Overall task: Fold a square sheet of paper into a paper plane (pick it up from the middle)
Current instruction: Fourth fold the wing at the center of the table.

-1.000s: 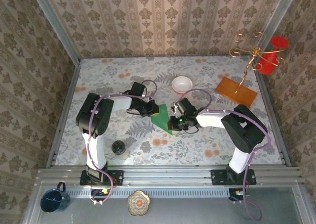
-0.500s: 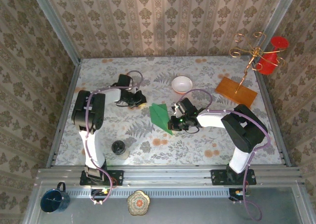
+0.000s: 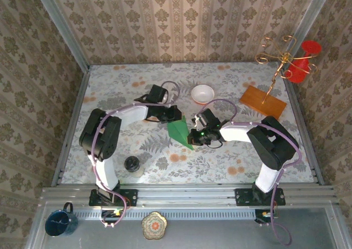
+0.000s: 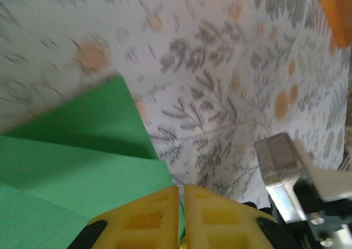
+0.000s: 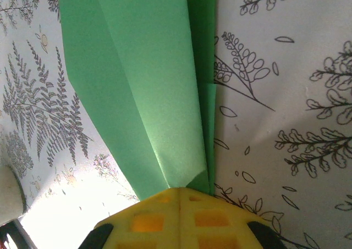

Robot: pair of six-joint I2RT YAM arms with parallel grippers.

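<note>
Left gripper (image 4: 181, 200): yellow fingers slightly open, tips at the wide end of the green paper (image 3: 180, 131). A sliver of green shows in the seam between them. Can't tell if a layer is pinched, or whether they're bearing down on it at all.

Right gripper (image 5: 180, 197): fingers together. Looks clamped on a folded edge, where the layers run into the tips.

Paper sits mid-table (image 3: 231, 164), between the two grippers, a bit nearer than the white bowl (image 3: 203, 93).

My read: mid-fold, nose folds done, now on the long wing/centre creases. Right gripper anchors, left sets the crease. The next move wants the left tips run along the fold line while the right holds firm, otherwise the whole thing slides on the table.

Paper itself: already a long tapering wedge, wide end toward the bowl, point toward the near edge. Layers are stacked, with one sharp long crease and a small flap poking out along one side. The top flap seems to stand slightly off the layer under it, so it's not pressed flat yet.
</note>
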